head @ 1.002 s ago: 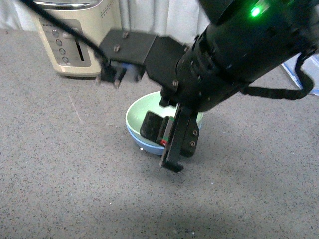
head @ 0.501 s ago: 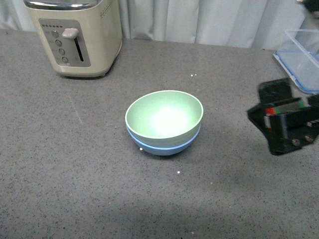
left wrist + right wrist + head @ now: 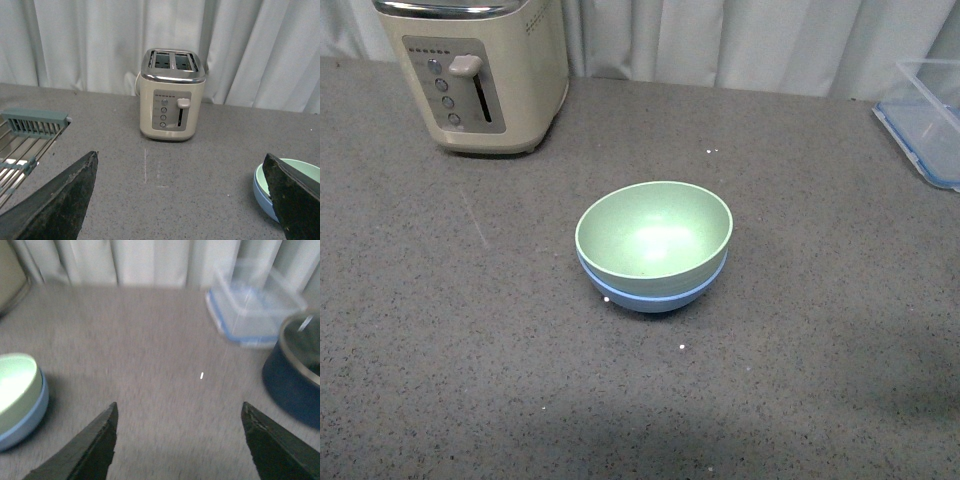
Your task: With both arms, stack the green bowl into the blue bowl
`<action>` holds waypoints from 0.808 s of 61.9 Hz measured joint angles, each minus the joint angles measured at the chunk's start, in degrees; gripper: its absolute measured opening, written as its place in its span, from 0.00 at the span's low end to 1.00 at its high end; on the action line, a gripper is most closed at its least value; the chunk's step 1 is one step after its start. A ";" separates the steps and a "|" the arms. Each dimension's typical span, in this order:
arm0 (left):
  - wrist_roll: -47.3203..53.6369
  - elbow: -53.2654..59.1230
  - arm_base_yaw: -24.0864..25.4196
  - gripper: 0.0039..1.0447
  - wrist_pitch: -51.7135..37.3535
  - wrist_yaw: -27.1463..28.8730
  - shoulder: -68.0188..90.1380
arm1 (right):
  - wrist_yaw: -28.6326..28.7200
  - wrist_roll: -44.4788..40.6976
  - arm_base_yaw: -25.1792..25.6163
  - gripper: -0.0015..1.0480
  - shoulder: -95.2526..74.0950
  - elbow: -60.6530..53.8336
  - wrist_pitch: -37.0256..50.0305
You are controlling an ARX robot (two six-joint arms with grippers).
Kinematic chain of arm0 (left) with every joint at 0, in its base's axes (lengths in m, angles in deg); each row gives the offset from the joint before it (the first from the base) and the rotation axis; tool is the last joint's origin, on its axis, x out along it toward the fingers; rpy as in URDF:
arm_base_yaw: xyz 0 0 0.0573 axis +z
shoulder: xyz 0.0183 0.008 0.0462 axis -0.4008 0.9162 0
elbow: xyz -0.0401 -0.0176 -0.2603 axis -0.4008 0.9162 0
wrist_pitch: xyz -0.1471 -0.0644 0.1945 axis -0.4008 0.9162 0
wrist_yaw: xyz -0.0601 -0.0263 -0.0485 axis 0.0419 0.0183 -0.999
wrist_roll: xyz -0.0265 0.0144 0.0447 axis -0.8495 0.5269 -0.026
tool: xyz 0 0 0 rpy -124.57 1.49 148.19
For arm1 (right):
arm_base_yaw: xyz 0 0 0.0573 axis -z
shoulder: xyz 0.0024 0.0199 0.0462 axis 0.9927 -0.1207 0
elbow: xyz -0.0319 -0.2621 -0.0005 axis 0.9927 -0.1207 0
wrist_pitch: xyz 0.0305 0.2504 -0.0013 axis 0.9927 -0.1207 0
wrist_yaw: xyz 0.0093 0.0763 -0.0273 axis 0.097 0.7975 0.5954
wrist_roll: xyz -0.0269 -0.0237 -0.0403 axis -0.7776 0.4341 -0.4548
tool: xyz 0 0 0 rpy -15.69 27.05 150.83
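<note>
The green bowl (image 3: 653, 235) sits nested inside the blue bowl (image 3: 655, 293) in the middle of the grey counter; only the blue bowl's lower band shows under it. Neither arm appears in the front view. My left gripper (image 3: 182, 172) is open over bare counter, with the stacked green bowl (image 3: 300, 170) and blue bowl (image 3: 263, 192) partly hidden behind one finger. My right gripper (image 3: 179, 412) is open too, nothing between its fingers; the green bowl (image 3: 15, 385) and blue bowl (image 3: 27, 422) lie off to one side of it.
A cream toaster (image 3: 475, 70) stands at the back left. A clear lidded container (image 3: 928, 125) lies at the right edge. A dark blue pot (image 3: 295, 370) sits near the right gripper. A dish rack (image 3: 27, 137) shows in the left wrist view. Curtains hang behind.
The right arm that hung over the bowls a second ago has pulled away to the right and left the front view. The stacked bowls stay in place.
</note>
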 joint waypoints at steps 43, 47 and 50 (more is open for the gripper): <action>0.00 0.00 0.00 0.94 0.00 -0.11 0.04 | 10.25 -2.80 11.02 0.01 42.16 -2.93 -28.24; 0.00 0.00 0.00 0.94 0.00 -0.11 0.04 | 10.25 -2.80 10.99 0.01 44.11 -2.93 -30.10; 0.00 0.00 0.00 0.94 0.00 -0.11 0.04 | 10.25 -2.80 10.99 0.01 45.55 -2.93 -31.50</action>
